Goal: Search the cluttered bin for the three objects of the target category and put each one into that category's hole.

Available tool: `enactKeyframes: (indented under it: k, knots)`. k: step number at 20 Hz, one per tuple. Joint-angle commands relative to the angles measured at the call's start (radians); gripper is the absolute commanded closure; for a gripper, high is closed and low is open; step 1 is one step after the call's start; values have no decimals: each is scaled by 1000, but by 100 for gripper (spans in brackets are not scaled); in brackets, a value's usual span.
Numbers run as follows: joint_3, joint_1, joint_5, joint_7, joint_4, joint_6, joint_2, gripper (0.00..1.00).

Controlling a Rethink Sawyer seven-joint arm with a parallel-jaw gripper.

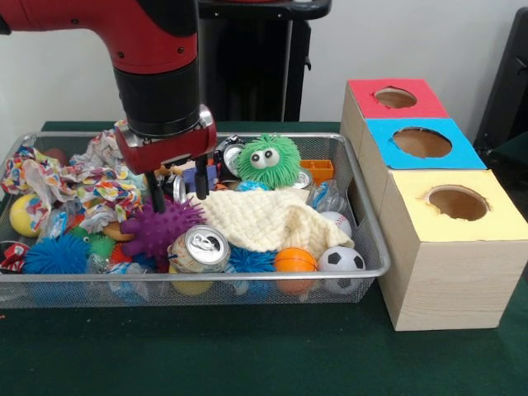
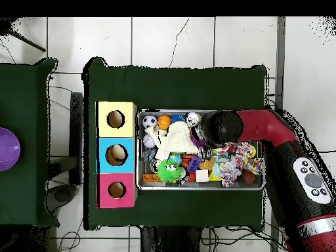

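My gripper (image 1: 178, 195) hangs in the left half of the wire bin (image 1: 206, 276), its two black fingers (image 1: 157, 198) apart and open just above a purple spiky ball (image 1: 157, 231). Nothing is held. A crushed silver can (image 1: 200, 247) lies in front of the ball. A cream knitted cloth (image 1: 268, 219) covers the bin's middle, with a green fuzzy toy (image 1: 268, 161) behind it. An orange ball (image 1: 294, 260), a soccer ball (image 1: 341, 259) and a baseball (image 1: 337, 221) sit at the right. In the overhead view the arm's wrist (image 2: 220, 128) hides the gripper.
A wooden box right of the bin has a red hole (image 1: 396, 97), a blue hole (image 1: 422, 142) and a yellow hole (image 1: 458, 202). A patterned cloth (image 1: 82, 181), a blue spiky ball (image 1: 56, 256) and a yellow ball (image 1: 25, 214) fill the bin's left. A purple bowl (image 2: 6, 147) stands apart.
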Motion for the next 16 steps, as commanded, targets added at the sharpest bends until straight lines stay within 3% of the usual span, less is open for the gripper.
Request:
enactKeyframes:
  k: [1, 9, 16]
  knots:
    - [43, 46, -46, -360, -74, 169, 5, 0]
    - [35, 56, -43, -343, -55, 183, 9, 0]
    - [34, -6, -41, -353, -18, 135, -1, 0]
